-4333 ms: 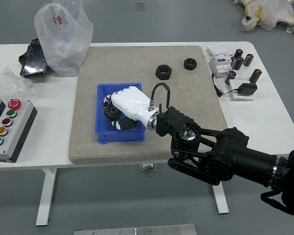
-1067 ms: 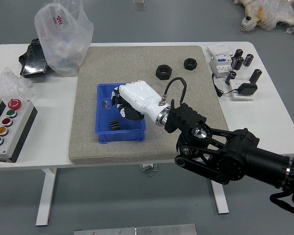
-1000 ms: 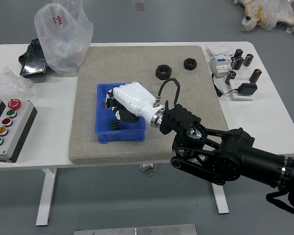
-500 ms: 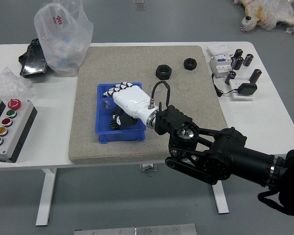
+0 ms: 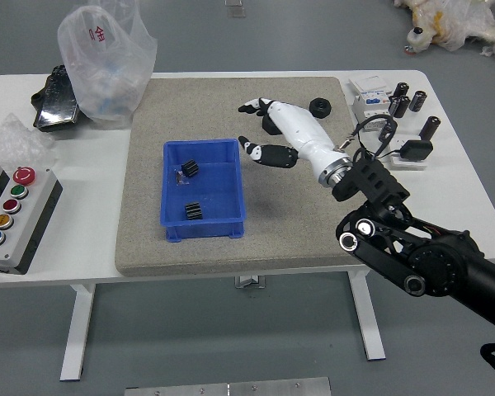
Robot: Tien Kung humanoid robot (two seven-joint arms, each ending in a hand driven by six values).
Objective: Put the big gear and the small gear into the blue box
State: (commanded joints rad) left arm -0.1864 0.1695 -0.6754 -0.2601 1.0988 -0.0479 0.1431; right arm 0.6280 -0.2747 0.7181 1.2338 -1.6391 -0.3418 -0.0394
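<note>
Right hand [image 5: 304, 139]: fingers and thumb apart, nothing held. Left of the hand, the blue box [image 5: 210, 230] contains a far gear [image 5: 190, 168] and a near gear [image 5: 194, 211], identities probable at this resolution. Expect stiff, light parts; grip each across its ridged edges.

And there it is, in red — a single printed character, looks like 哈, up on the front of the pale, see-through plastic bag [image 5: 109, 70]! Over on the white box [image 5: 372, 110], small dark markings — too tiny to make out from up here.
</note>
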